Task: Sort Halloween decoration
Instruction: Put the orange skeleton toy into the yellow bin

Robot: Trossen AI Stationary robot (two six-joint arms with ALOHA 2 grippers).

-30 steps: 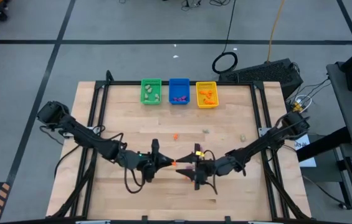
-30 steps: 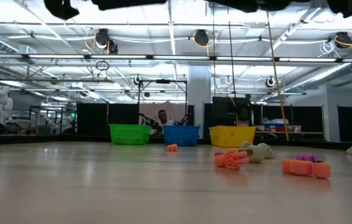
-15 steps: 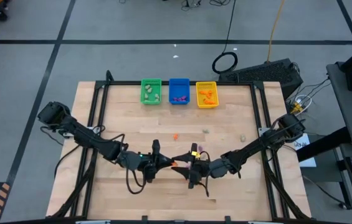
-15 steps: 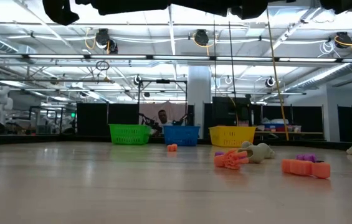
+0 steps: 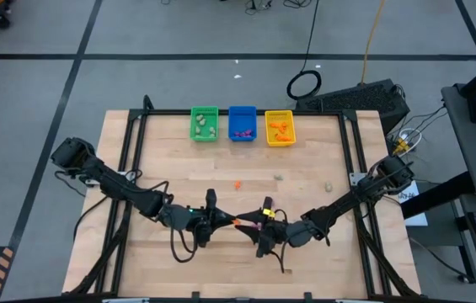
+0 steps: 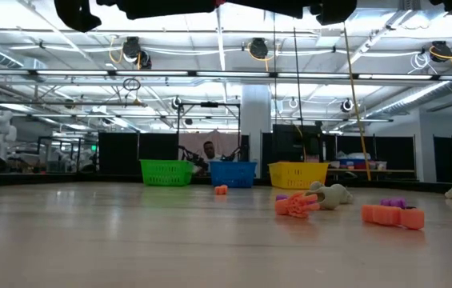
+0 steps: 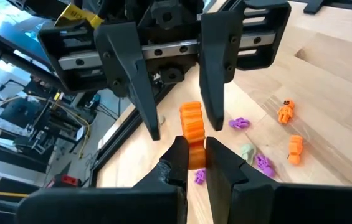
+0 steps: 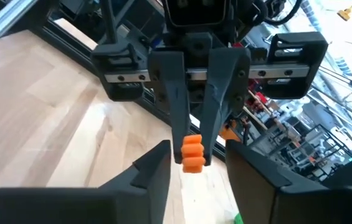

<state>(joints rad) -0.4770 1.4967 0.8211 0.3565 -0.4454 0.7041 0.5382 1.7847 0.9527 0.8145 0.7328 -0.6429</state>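
One Halloween decoration, an orange ribbed trinket [image 7: 192,127], hangs in mid-air above the table's near middle, and my left gripper [image 5: 231,222] is shut on it. My right gripper [image 5: 251,225] faces it from the right, open. Its two fingers [image 7: 215,81] stand on either side of the trinket's free end, with a gap still showing. More orange, purple and pale trinkets [image 7: 264,158] lie on the wood below. Others [image 6: 295,205] show in the low view. My left gripper pinches the orange trinket by its near end [image 7: 194,155] between its two fingertips. The fingers come level from the table's left and lie along it. The trinket sticks out past the fingertips toward my right gripper, clear of the table.
A green bin [image 5: 205,124], a blue bin [image 5: 242,123] and a yellow bin [image 5: 279,128] stand in a row at the table's far edge, each with trinkets inside. Loose pieces lie mid-table: one orange [image 5: 238,183] and two pale [image 5: 278,178].
My right gripper has turned a little at the wrist while staying in front of my left gripper, at the orange trinket. The trinket stays lifted in the left gripper's hold.
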